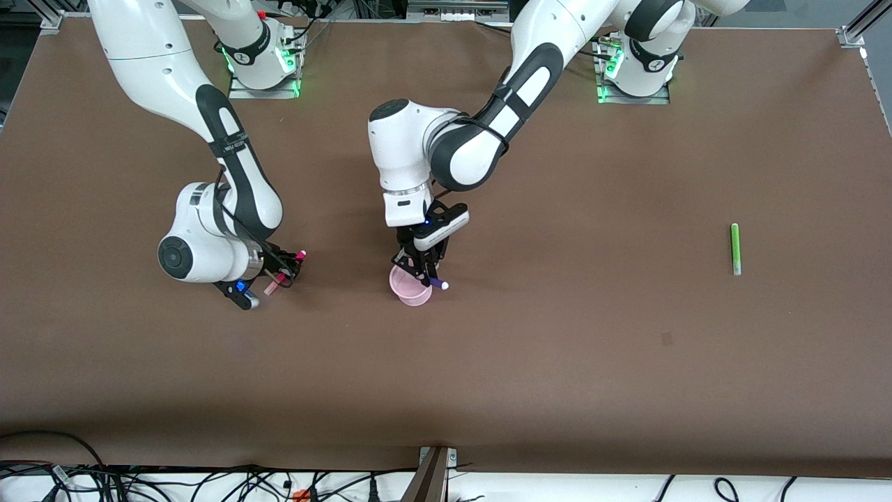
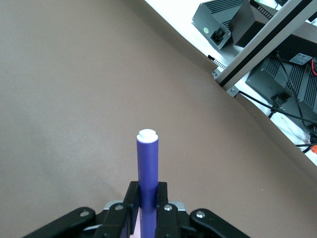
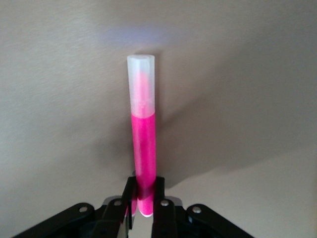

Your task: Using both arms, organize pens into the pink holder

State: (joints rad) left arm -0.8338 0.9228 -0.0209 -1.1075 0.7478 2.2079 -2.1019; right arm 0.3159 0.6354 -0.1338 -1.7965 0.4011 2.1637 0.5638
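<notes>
My left gripper (image 1: 425, 273) is shut on the purple pen (image 1: 437, 283) and holds it over the rim of the pink holder (image 1: 410, 289), white end pointing out. In the left wrist view the purple pen (image 2: 147, 166) sticks out between the shut fingers of the left gripper (image 2: 147, 203). My right gripper (image 1: 282, 268) is shut on the magenta-pink pen (image 1: 275, 282), low over the table toward the right arm's end. In the right wrist view that pen (image 3: 143, 144) stands out from the right gripper (image 3: 144, 196). The green pen (image 1: 734, 248) lies toward the left arm's end. The yellow pen is out of view.
The brown table (image 1: 557, 362) runs wide around the holder. Cables and a metal post (image 1: 432, 474) lie along the edge nearest the front camera. The arm bases (image 1: 265, 63) stand at the edge farthest from it.
</notes>
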